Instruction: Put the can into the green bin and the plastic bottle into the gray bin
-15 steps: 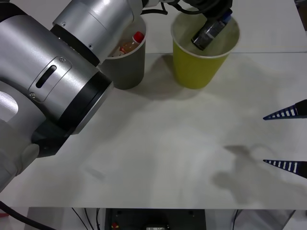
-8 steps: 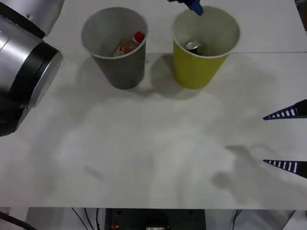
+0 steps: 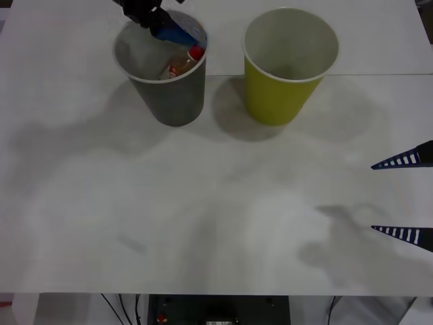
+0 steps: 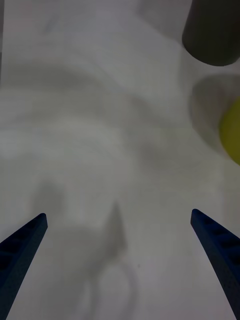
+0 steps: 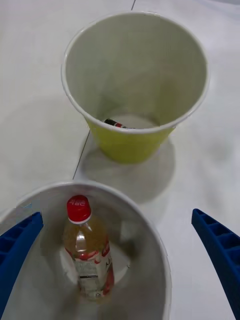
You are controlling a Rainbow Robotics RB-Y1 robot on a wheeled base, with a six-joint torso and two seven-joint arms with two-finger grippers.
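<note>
The gray bin [image 3: 164, 95] stands at the back left with the plastic bottle [image 5: 89, 255] lying inside it, red cap [image 3: 196, 53] against the wall. To its right stands the green bin [image 3: 279, 98]. Deep inside it, a sliver of the can [image 5: 118, 123] shows over the near rim. My left gripper [image 3: 172, 28] hovers over the gray bin's far rim, open and holding nothing, and its fingers [image 5: 20, 245] straddle that bin. My right gripper [image 3: 406, 196] waits open at the table's right edge, well above bare tabletop.
The white table [image 3: 203, 217] stretches wide in front of both bins. A seam [image 3: 379, 73] crosses it behind them. The right wrist view catches the gray bin [image 4: 212, 35] and the green bin [image 4: 232, 135] at its edge.
The left gripper let the can drop into the green bin, then drew back and swung left over the gray bin. The big arm link has left the view. The right arm stayed still.
</note>
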